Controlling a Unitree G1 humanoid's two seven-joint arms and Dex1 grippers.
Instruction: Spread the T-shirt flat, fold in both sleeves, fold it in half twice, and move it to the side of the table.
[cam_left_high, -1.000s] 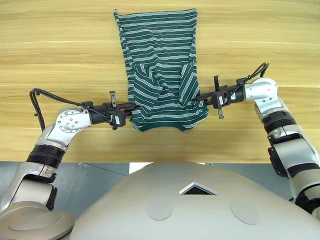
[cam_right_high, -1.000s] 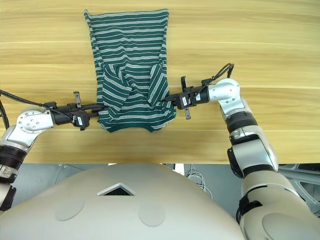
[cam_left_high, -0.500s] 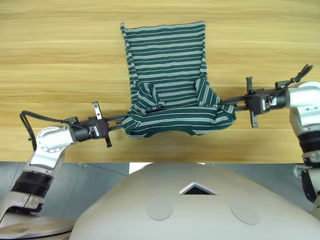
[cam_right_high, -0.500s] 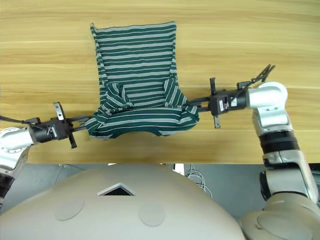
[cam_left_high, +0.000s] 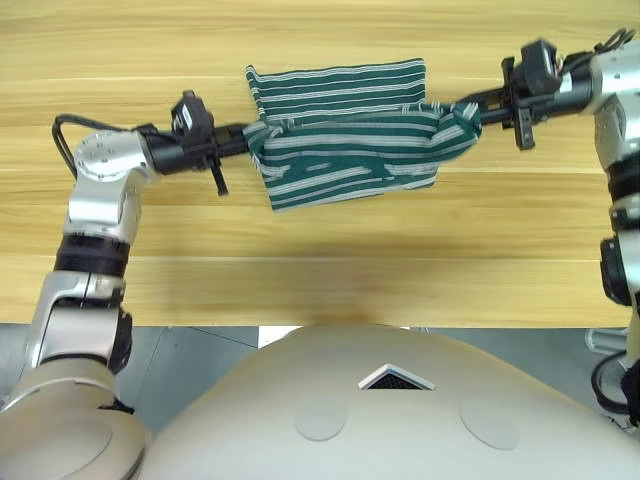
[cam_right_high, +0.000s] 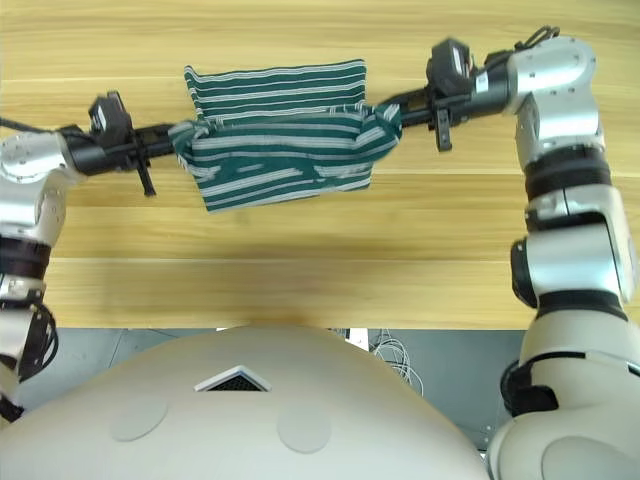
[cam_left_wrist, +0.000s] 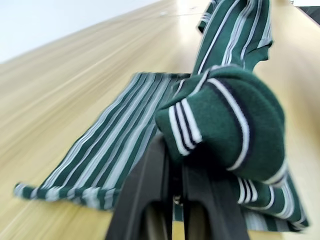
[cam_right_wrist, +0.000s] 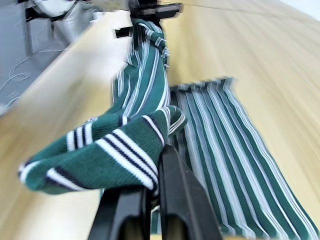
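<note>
Left end effector (cam_left_wrist: 172, 160), right end effector (cam_right_wrist: 155, 175), both clamping T-shirt (cam_left_high: 340, 150)

Pale loose cables (cam_right_high: 389, 352) lie tangled on the grey floor (cam_left_high: 190, 345).

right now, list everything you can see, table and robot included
T-shirt: 1, dark green with white stripes, far part flat on the table, near edge lifted and stretched between the two grippers
table: 1, light wood, under the T-shirt
cables: a few, pale, on the grey floor below the table's near edge
left gripper: 1, black, fingers shut on the T-shirt's lifted left end
right gripper: 1, black, fingers shut on the T-shirt's lifted right end
</note>
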